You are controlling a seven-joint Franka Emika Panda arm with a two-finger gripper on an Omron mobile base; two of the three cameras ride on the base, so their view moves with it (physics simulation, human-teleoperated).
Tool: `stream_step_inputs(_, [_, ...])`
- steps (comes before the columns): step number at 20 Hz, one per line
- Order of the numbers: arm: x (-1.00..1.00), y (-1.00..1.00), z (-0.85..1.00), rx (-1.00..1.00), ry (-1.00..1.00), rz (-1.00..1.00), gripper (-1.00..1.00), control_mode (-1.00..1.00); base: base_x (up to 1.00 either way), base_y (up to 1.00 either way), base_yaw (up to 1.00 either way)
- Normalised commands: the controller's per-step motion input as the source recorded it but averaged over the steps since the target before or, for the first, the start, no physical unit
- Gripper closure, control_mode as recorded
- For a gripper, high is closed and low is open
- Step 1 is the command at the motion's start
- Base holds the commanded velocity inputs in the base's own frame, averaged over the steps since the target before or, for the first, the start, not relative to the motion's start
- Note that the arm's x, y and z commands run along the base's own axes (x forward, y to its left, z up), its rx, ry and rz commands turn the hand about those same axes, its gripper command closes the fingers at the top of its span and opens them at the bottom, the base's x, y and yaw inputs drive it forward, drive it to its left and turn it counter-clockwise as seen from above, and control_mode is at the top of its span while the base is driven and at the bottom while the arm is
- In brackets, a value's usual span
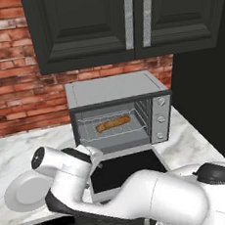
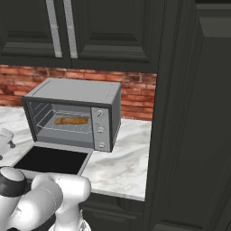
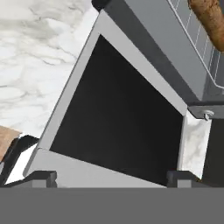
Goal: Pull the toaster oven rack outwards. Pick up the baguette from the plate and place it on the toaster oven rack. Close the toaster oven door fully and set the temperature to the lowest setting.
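The grey toaster oven (image 1: 114, 89) stands on the marble counter with its toaster oven door (image 1: 128, 169) folded down flat, dark glass facing up. Inside, the brown baguette (image 1: 112, 124) lies on the wire toaster oven rack (image 1: 94, 131). The white plate (image 1: 24, 192) sits bare on the counter to the left. In the hand view my gripper (image 3: 111, 179) is open, its tips spread wide at the door's (image 3: 118, 118) near grey edge, with the rack (image 3: 192, 30) and baguette (image 3: 212, 17) beyond. Three knobs (image 1: 160, 119) line the oven's right panel.
Dark upper cabinets (image 1: 124, 19) hang close above the oven. A tall dark cabinet (image 2: 194, 135) walls off the right side. The brick wall (image 1: 13, 85) runs behind. Bare marble counter (image 2: 122, 158) lies right of the door.
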Motion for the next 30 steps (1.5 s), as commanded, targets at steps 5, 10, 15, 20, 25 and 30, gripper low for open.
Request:
stream_step_inputs(5, [-0.62,0.56,-0.04,-0.29,0.01,0.48,-1.00,-1.00,0.00,0.00,0.00])
stream_step_inputs(10, [-0.36,0.14,-0.40,0.05,0.13,0.27,-1.00,-1.00,0.00,0.00,0.00])
stream_step_inputs(15, [-0.03,-0.38,-0.62,0.00,0.02,-0.07,-1.00,-1.00,0.00,0.00,0.00])
stream_step_inputs(20, [0.00,-0.18,-0.56,-0.01,-0.06,-0.07,-1.00,-1.00,0.00,0.00,0.00])
stream_step_inputs(25, [0.09,-0.04,-0.04,0.00,-0.08,-0.02,-1.00,-1.00,0.00,0.00,0.00])
stream_step_inputs(30, [0.13,-0.16,0.01,0.00,-0.07,0.00,-1.00,-1.00,0.00,0.00,0.00])
